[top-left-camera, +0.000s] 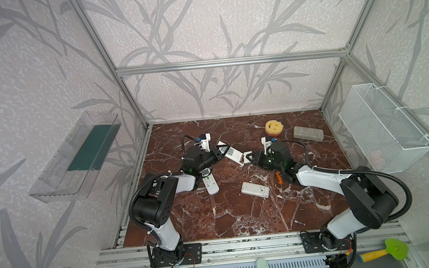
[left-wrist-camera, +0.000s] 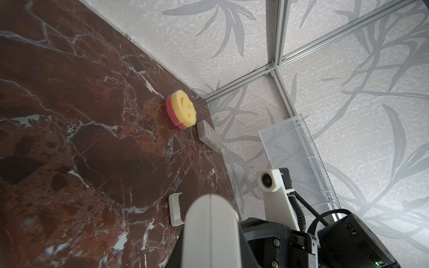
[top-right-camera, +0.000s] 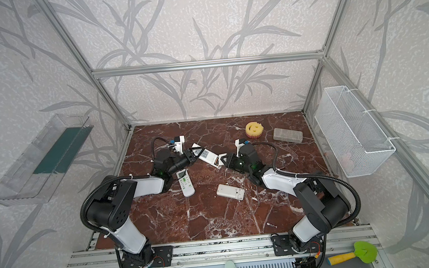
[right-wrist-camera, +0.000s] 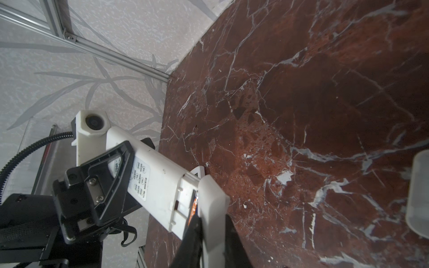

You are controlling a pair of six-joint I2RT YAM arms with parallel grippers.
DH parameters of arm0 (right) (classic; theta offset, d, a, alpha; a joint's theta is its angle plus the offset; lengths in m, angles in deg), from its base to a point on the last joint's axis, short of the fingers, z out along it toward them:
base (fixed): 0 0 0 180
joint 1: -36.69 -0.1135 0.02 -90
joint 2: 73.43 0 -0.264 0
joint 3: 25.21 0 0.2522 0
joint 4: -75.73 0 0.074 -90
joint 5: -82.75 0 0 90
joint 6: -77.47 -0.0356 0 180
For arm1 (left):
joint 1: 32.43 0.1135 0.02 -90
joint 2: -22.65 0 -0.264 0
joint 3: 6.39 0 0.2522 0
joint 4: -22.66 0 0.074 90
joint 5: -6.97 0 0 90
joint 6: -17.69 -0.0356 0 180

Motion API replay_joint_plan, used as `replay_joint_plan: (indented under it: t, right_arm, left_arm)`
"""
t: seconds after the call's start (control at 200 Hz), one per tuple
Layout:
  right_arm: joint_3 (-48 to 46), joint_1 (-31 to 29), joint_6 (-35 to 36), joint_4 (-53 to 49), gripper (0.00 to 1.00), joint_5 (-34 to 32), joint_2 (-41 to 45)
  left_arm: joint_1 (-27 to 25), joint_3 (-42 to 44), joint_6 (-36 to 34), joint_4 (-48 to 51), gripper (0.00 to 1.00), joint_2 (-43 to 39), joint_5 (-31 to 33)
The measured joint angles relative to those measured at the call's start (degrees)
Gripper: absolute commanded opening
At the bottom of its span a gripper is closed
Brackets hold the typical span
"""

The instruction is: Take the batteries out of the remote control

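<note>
Over a red-brown marble table enclosed by leaf-patterned wallpaper, the left pincer pinches a white remote control. The right pincer holds the battery cover by the remote's open compartment end. One silvery-grey battery lies near the table's front edge.

White remote, maroon white-veined table

White shells, black joints on the right arm; behind its end effector, a white camera mount, ribbed black cable and seemingly a green light.
</note>
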Motion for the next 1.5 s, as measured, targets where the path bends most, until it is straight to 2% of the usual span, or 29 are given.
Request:
replay_joint_plan:
  t: [0.175, 0.38, 0.6, 0.77, 1.02, 1.11, 1.38, 1.505]
  right_arm:
    - [-0.4, 1.8, -0.9, 4.5, 0.03, 1.9, -2.4]
    - [-0.7, 3.6, -1.8, 8.7, 0.02, 3.8, -6.7]
    - [2.6, 3.8, 3.3, 3.7, 0.01, 4.7, -10.6]
    - [6.3, 4.2, 9.0, -3.8, 0.01, 2.1, -12.5]
    - [18.4, 3.3, 25.0, -23.3, 0.02, -6.1, -12.7]
    - [24.2, 2.4, 30.9, -29.7, 0.02, -10.3, -14.0]
    - [41.1, -2.4, 45.4, -48.2, 0.04, -25.0, -26.5]
    - [46.3, -4.8, 49.1, -54.6, 0.12, -30.2, -31.4]
  left_arm:
    - [0.0, -1.5, 1.4, -3.9, 0.0, 4.8, -0.7]
    - [0.5, -2.2, 2.1, -6.4, 0.0, 8.8, -1.0]
    - [0.9, -0.5, 1.5, -7.5, 0.0, 11.2, -0.5]
    - [1.0, 2.7, 1.5, -8.7, 0.0, 13.6, -1.1]
    - [1.0, 4.5, 1.7, -11.0, 0.0, 16.5, -1.2]
    - [1.0, 4.6, 1.5, -11.4, 0.04, 16.6, -1.0]
    - [1.0, 4.6, -2.7, -5.3, 0.14, 13.4, -0.5]
    - [1.0, 4.4, -4.5, -2.2, 0.21, 11.9, -0.3]
